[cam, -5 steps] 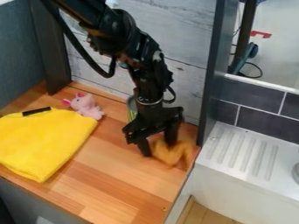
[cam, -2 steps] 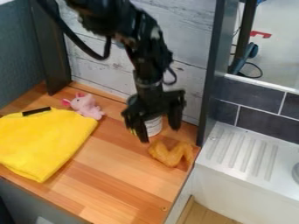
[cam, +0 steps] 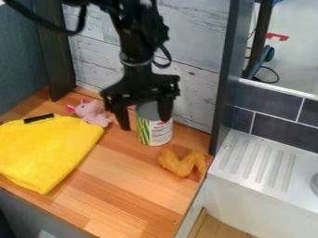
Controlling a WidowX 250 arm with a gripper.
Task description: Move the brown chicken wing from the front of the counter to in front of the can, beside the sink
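Camera view — wide-open gripper near an upright, labelled can — contents hidden.

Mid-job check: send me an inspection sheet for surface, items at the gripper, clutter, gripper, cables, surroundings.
Surface: striped wooden counter, small mark near its front right corner; spills, nothing seen.
Items at gripper: can upright; orange wing-shaped piece lying in front of it.
Clutter: yellow cloth with black strip on it; pink plush toy beside.
Gripper: jaws open, by the can's upper part; contact unclear.
Cables: black cable looping off the arm.
Surroundings: plank wall behind, white ribbed drainboard right.
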